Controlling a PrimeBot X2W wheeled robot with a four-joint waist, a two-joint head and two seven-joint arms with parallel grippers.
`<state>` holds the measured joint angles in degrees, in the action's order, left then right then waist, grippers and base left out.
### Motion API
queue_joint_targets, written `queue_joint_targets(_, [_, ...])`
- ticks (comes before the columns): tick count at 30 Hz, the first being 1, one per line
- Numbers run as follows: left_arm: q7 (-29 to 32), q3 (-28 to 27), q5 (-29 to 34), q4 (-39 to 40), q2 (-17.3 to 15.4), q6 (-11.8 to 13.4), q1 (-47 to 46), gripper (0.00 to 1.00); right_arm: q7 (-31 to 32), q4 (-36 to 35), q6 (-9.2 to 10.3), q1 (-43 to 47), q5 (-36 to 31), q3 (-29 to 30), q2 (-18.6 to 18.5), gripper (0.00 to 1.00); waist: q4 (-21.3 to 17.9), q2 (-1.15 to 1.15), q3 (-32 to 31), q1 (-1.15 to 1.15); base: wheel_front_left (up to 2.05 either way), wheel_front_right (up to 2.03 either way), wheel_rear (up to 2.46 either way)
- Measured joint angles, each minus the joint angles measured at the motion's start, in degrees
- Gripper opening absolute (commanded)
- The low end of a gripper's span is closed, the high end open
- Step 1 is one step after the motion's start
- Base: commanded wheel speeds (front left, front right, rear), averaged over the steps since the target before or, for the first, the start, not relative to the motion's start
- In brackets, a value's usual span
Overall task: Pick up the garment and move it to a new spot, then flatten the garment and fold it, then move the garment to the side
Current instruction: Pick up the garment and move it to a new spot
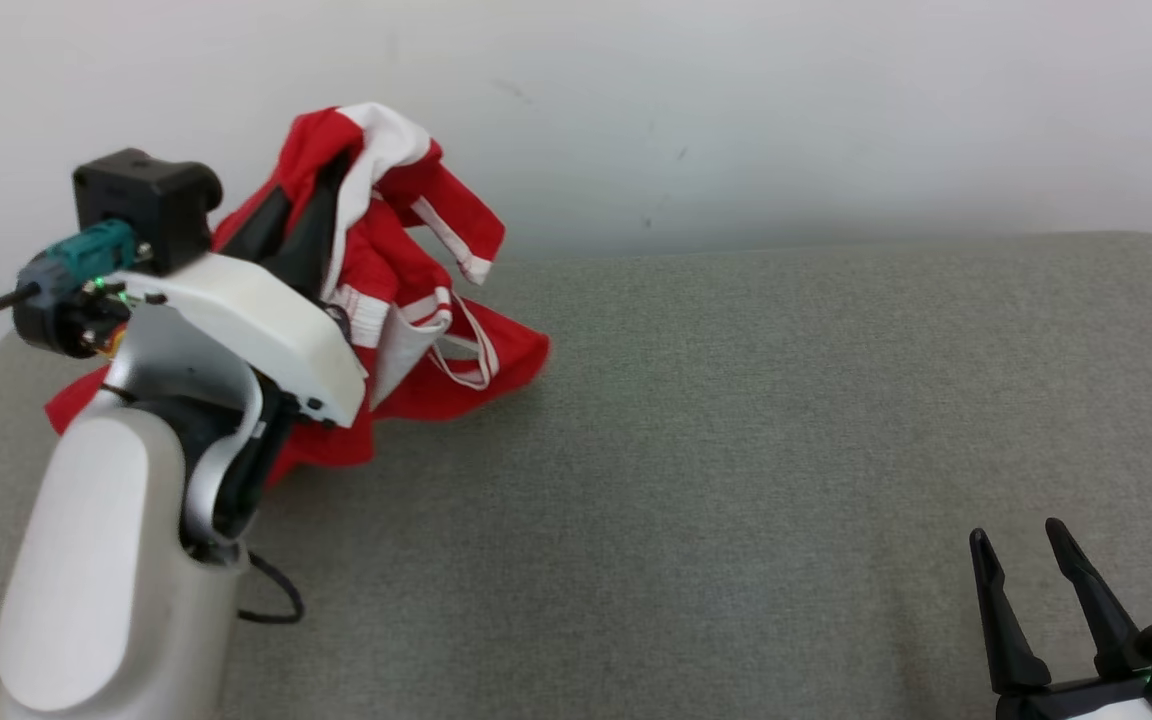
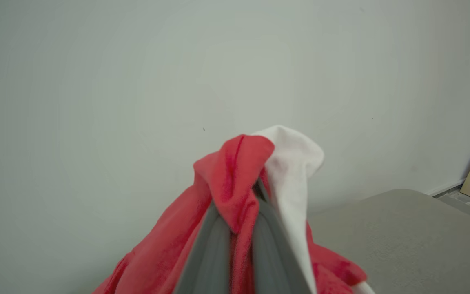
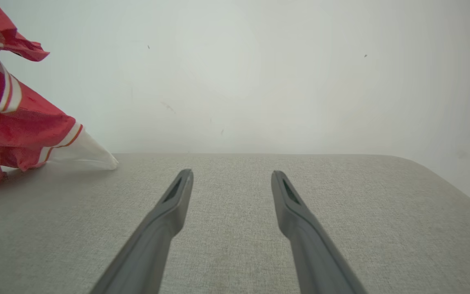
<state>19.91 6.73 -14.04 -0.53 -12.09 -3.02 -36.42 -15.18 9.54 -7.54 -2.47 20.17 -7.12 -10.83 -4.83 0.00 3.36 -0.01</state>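
Up goes the red and white cloth garment with striped trim (image 1: 416, 290), bunched and hanging over the far left corner of the grey fabric-covered padded table (image 1: 736, 450), close to the white wall (image 1: 736, 100). The left gripper (image 2: 241, 216) has its two dark fingers pressed together on a gathered wad of red fabric, with a white fold spilling over beside them in the left wrist view. The top of the garment hangs clear of the table, but the lower folds and a white-edged corner trail on the surface near the far edge. Over at the near right corner, the right gripper (image 1: 1016, 532) waits low above bare table, fingers spread wide and holding nothing, well apart from the cloth. This piece looks light, soft and completely limp: it drapes and twists under its own weight, so a single pinch carries it easily but gives no control over its shape. The thin fabric could slide out of a grip that catches only one loose layer. The striped bands and seams look like the firmer places to take hold. For flattening, the likely need is two separate grips on the hem or shoulders, and the trailing white-edged corner looks the easiest for the free gripper to reach.
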Motion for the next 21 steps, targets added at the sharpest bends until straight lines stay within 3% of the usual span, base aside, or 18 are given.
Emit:
queue_joint_targets(14, [7.4,9.5,-9.0,17.1,7.1,-1.7,2.6,0.00,0.0,0.5,0.00,-0.1,0.0,-0.1,0.9,1.00,-5.8,0.00,-0.1,0.01,0.00,0.00,0.00])
queue_joint_targets(21, [8.8,14.6,-14.3,20.2,8.8,-0.4,-2.1,0.00,0.0,0.8,0.00,-0.9,0.0,-0.3,1.8,1.00,-9.2,0.00,-0.2,0.01,0.00,0.00,0.00])
